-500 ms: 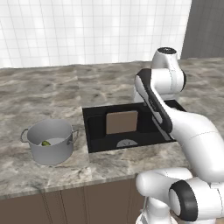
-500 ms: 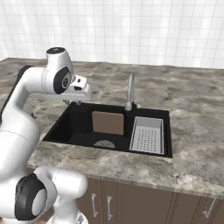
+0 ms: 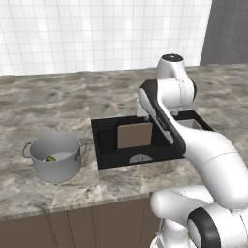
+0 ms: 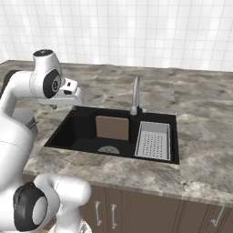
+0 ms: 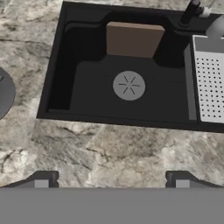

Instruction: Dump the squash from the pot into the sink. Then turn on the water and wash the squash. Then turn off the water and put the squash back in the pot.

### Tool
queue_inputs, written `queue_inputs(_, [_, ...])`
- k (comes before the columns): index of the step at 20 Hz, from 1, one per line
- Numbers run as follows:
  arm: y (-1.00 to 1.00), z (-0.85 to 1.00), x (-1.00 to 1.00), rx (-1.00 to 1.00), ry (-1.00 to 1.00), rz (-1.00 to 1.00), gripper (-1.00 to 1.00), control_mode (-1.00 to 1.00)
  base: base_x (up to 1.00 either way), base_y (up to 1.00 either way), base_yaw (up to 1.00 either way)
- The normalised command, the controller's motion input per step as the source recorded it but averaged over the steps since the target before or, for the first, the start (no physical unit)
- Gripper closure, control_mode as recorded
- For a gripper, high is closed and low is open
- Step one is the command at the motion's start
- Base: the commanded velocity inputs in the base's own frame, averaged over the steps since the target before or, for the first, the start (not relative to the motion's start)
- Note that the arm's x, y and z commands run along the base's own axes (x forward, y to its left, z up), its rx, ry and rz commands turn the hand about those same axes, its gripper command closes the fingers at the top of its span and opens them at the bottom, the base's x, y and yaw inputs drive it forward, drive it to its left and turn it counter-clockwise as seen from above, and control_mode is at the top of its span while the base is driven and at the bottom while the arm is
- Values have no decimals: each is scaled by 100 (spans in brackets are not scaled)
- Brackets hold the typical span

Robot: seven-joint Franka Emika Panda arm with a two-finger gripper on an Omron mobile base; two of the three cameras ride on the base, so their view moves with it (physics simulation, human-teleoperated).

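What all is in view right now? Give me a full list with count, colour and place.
pot: one, grey metal, on the counter left of the sink
squash: one, yellow-green, inside the pot
sink: one, black, set into the counter
drain: one, grey, round, in the sink floor
board: one, brown, leaning on the sink's back wall
strainer tray: one, grey, perforated, at the sink's right end
faucet: one, grey, behind the sink
counter: one, grey-brown marble
gripper: one, dark tips, open, above the counter's front edge
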Motion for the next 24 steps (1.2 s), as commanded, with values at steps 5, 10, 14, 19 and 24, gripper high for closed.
queue_inputs(5, [85,0,0,-1,1,0,-100,-100,0,0,0])
queue_inputs(10, [87,-2,0,0,3,0,-100,-100,0,0,0])
queue_inputs(14, [93,-13,9,-1,8,0,-100,-100,0,0,0])
queue_inputs(19, [73,-5,9,0,6,0,-100,-100,0,0,0])
queue_inputs(24, [47,-2,4,0,4,0,-100,-100,0,0,0])
